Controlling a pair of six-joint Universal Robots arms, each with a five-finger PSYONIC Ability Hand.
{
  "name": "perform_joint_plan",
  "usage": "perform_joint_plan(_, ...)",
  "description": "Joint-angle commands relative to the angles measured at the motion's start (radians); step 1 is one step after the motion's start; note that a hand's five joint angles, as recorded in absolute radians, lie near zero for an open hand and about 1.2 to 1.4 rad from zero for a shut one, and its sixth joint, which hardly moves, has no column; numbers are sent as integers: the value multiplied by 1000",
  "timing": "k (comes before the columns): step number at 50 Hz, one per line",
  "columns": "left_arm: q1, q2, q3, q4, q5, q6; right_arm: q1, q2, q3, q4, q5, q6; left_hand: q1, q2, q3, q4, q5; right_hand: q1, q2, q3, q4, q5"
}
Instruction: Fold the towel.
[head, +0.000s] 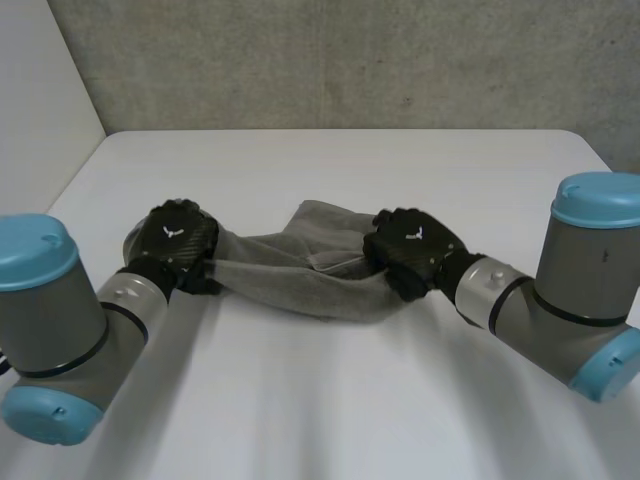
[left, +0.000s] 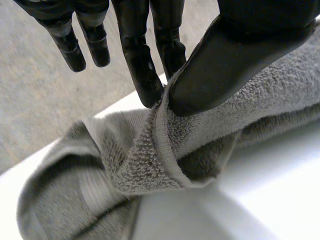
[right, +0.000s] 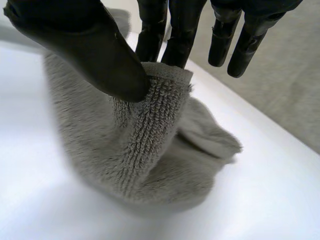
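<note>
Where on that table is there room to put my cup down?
The table is bare between the towel and the back wall, and again on the near side, between the left arm and right arm. The middle band is crowded: left hand and right hand each pinch an end of the towel.

A white table (head: 350, 400) with rounded far corners has a smooth, matte top. Behind the table's far edge rises a rough grey wall (head: 350, 60), mottled like concrete or perhaps coarse plaster. Beside the table's far left corner stands a plain pale panel (head: 35, 100). Light falls soft and even across the table.
</note>
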Motion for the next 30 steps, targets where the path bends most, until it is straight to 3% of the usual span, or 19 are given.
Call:
perform_joint_plan(1,-2,71,-17,-17,7,1,-16,0,33,88,-67,-159,102,77,-51,-59,74,77,79,-43,-76,61)
perform_joint_plan(7,15,42,44,-44,82,2,-19,5,-31,185,-78,-317,102,77,-51,-59,74,77,79,-43,-76,61)
perform_joint_plan(12,41,-61,223,-61,117,4,-16,17,-151,186,-58,-319,102,77,-51,-59,74,77,79,-43,-76,61)
perform_joint_plan(14,53,-77,303,-76,117,8,-10,26,-345,174,-31,-234,102,77,-51,-59,74,77,79,-43,-76,61)
perform_joint_plan(15,53,-80,387,-93,117,15,-9,26,-346,174,-30,-233,102,77,-51,-59,74,77,79,-43,-76,61)
perform_joint_plan(17,50,-79,467,-99,116,13,-3,-1,-519,121,79,-59,102,77,-51,-59,74,77,79,-43,-76,61)
perform_joint_plan(18,47,-70,534,-101,114,4,-3,-1,-519,120,80,-58,102,77,-51,-59,74,77,79,-43,-76,61)
perform_joint_plan(20,44,-36,586,-96,113,2,-12,-94,-581,-15,221,143,102,77,-51,-59,74,77,79,-43,-76,61)
perform_joint_plan(22,51,101,616,-23,108,-10,-16,-147,-559,-104,261,220,102,77,-51,-59,74,77,79,-43,-76,61)
perform_joint_plan(25,55,159,593,60,106,-34,-22,-219,-452,-255,263,282,102,77,-51,-59,74,77,79,-43,-76,61)
perform_joint_plan(27,62,260,462,230,123,-105,-26,-247,-379,-304,250,278,102,77,-51,-59,74,77,79,-43,-76,61)
perform_joint_plan(30,71,309,333,336,152,-165,-37,-282,-258,-308,209,255,102,77,-51,-59,74,77,79,-43,-76,61)
